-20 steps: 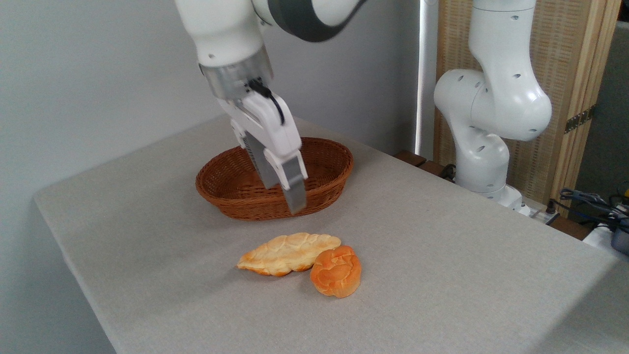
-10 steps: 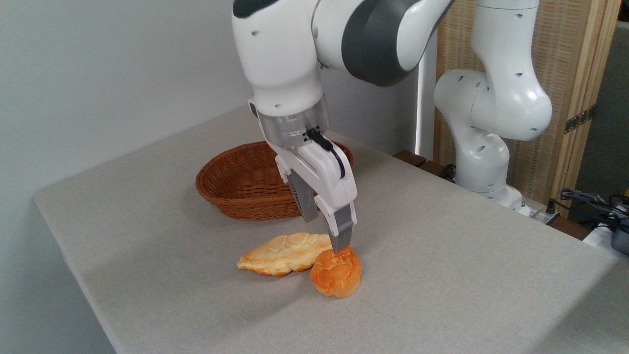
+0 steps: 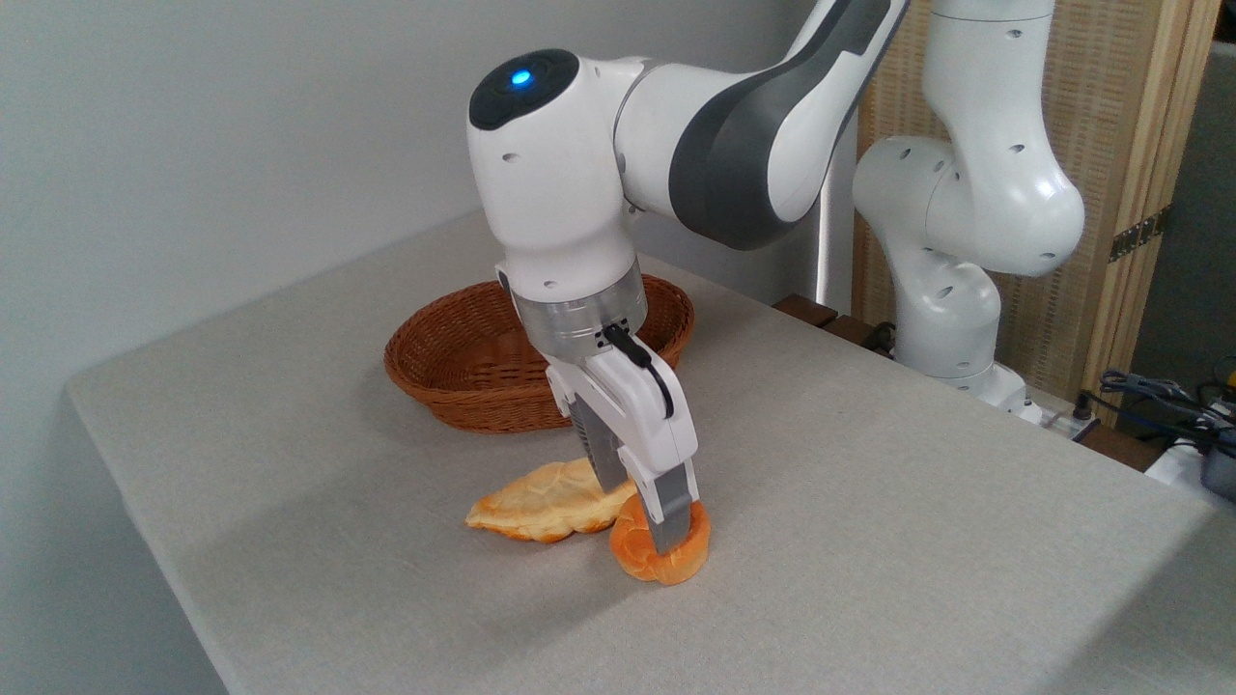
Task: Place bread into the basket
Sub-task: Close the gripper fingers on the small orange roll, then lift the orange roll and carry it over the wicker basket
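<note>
The gripper [image 3: 645,529] fingers straddle the bread [image 3: 666,550] on the desk [image 3: 869,541]; whether they grip, I cannot tell; the basket [image 3: 454,372] has no bread yet

No readable txt, labels or nos anywhere - arm, table, bkgd all unmarked

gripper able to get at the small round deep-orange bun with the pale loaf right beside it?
Probably yes. The gripper is already down on the small round deep-orange bun, one finger across its near face; the pale leaf-shaped loaf lies to the left.
</note>
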Robot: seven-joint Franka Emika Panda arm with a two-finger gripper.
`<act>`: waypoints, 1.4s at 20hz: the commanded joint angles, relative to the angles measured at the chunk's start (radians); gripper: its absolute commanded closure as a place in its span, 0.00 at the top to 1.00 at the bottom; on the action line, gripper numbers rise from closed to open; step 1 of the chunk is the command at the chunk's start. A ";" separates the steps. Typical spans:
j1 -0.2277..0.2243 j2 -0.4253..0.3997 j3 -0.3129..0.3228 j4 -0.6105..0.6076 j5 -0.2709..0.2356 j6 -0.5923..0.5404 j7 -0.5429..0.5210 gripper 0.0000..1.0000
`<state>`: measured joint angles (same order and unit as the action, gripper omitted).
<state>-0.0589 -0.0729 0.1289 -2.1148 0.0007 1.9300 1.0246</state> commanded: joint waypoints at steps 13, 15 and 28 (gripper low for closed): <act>-0.013 0.055 0.006 -0.002 0.054 0.024 0.018 0.47; -0.013 0.055 0.006 -0.002 0.054 0.023 0.018 0.47; -0.018 -0.001 -0.005 0.056 0.051 0.009 0.020 0.56</act>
<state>-0.0676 -0.0310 0.1262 -2.0755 0.0504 1.9365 1.0248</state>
